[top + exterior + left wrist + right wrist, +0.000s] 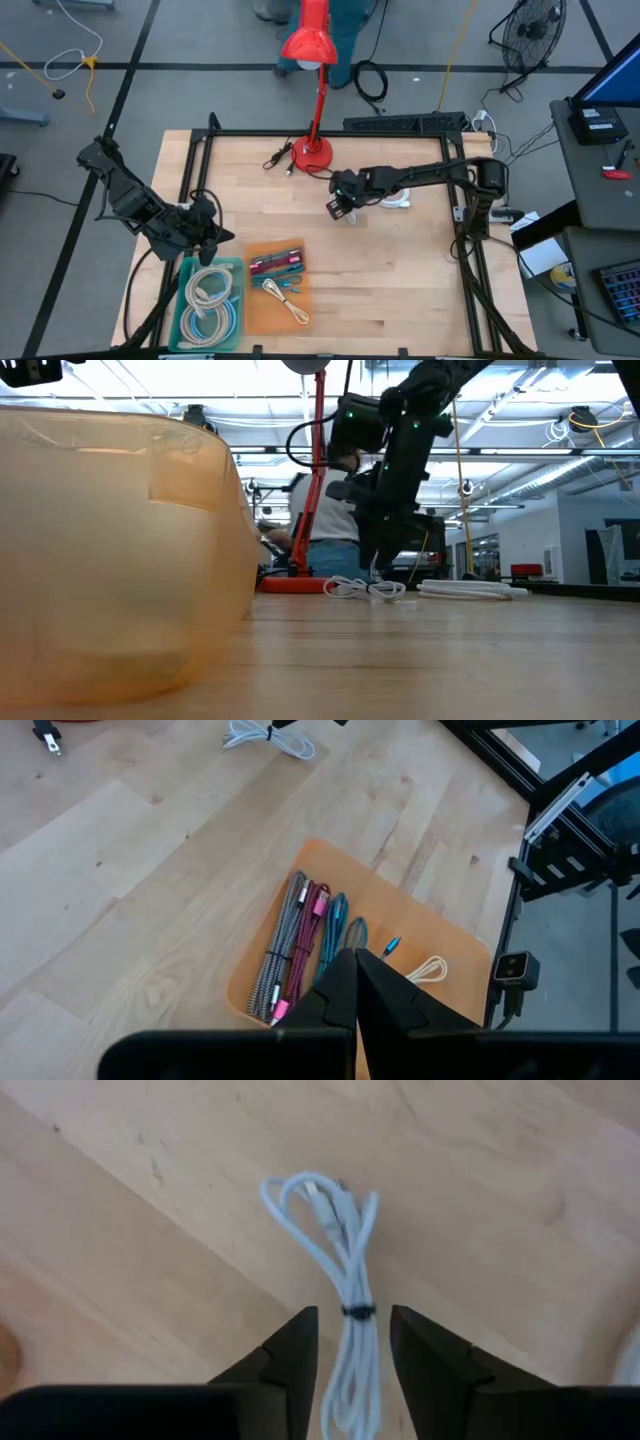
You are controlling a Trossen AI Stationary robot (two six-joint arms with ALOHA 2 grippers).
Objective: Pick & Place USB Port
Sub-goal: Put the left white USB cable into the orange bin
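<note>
Translucent orange plastic bin (110, 550) loomed lower left; right gripper (350, 1342) jaws parted astride bundled white USB cable (340, 1260) on desk (400, 270), apparently for grasping; left gripper (355, 982) clenched, empty.

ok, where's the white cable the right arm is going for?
The bundled white cable lies on the bare wood right of table centre, directly under the open right gripper, just in front of the red lamp's base.

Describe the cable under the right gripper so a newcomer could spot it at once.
Start at the red desk lamp at the table's far edge. Just to its right, the right gripper hangs with fingers apart above a white coiled cable lying on bare wood. Unlike the cables in the orange tray and teal bin, it lies loose, cinched by a dark tie.
</note>
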